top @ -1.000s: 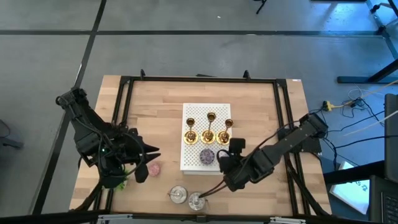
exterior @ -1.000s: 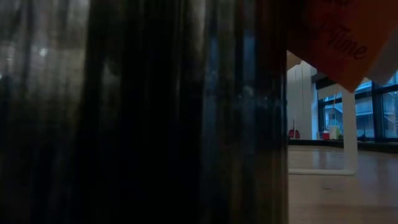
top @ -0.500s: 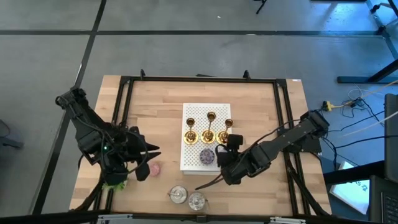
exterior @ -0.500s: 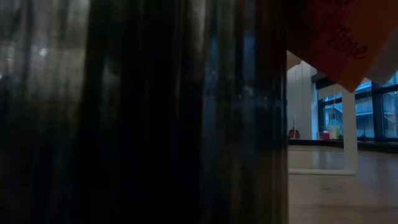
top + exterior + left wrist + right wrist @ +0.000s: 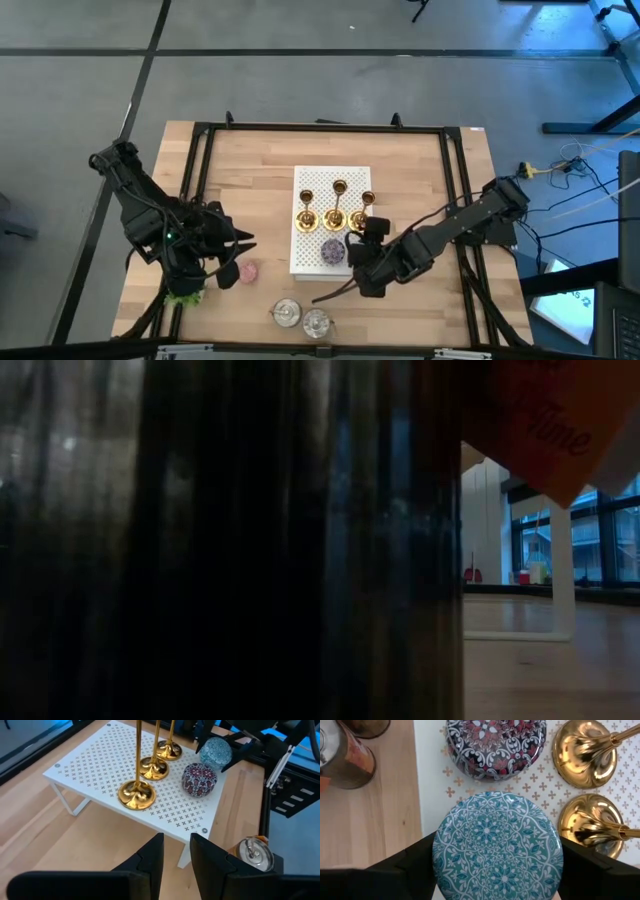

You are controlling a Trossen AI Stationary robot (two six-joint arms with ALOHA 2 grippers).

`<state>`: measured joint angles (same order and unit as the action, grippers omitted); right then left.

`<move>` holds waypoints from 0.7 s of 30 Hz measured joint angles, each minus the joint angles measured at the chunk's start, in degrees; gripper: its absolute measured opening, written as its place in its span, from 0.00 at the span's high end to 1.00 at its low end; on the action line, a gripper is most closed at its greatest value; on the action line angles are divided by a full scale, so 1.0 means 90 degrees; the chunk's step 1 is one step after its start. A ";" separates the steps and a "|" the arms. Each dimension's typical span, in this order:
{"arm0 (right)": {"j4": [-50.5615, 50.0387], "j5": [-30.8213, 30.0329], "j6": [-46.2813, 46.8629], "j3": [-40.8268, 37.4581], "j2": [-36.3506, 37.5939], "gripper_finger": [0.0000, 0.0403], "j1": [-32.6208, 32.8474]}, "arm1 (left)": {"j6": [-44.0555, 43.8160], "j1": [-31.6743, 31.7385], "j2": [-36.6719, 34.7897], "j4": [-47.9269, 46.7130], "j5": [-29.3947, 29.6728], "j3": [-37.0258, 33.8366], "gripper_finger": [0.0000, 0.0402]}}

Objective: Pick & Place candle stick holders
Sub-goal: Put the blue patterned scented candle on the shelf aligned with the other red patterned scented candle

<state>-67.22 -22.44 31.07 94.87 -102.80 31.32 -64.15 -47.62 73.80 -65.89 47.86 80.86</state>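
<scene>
Your left claw (image 5: 238, 257) hovers nearly closed, empty, w/ a pink disc (image 5: 247, 271) just beside it on the desk (image 5: 250, 180). Three gold candlesticks (image 5: 335, 210) stand on the white rack (image 5: 330, 180), just beyond your right claw (image 5: 497, 870), which grips a blue-patterned tin (image 5: 497, 850), purple tin (image 5: 495, 742) next to it.

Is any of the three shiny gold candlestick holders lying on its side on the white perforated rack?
No: in the left wrist view the three gold candlestick holders all stand upright on the white perforated rack.
</scene>
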 joint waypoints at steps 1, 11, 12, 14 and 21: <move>0.0024 0.0000 0.0000 -0.0013 0.0000 0.23 -0.0014 | -0.0001 0.0000 0.0000 -0.0029 0.0000 0.0000 0.77; 0.0492 -0.0007 -0.0165 -0.0286 -0.0002 0.21 -0.0113 | -0.0012 0.0000 0.0000 -0.0160 -0.0031 0.0000 0.77; 0.0492 -0.0012 -0.0170 -0.0286 -0.0002 0.21 -0.0120 | -0.0017 0.0000 0.0000 -0.0167 -0.0060 0.0000 0.77; 0.0490 -0.0049 -0.0168 -0.0286 -0.0002 0.21 -0.0120 | -0.0023 0.0000 0.0000 -0.0180 -0.0105 0.0000 0.77; 0.0315 -0.0202 -0.0170 -0.0289 -0.0002 0.21 -0.0113 | -0.0055 0.0000 0.0000 -0.0238 -0.0143 0.0000 0.77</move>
<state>-64.38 -24.25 29.54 92.27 -102.83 30.30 -64.64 -47.62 73.80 -68.03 46.57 80.86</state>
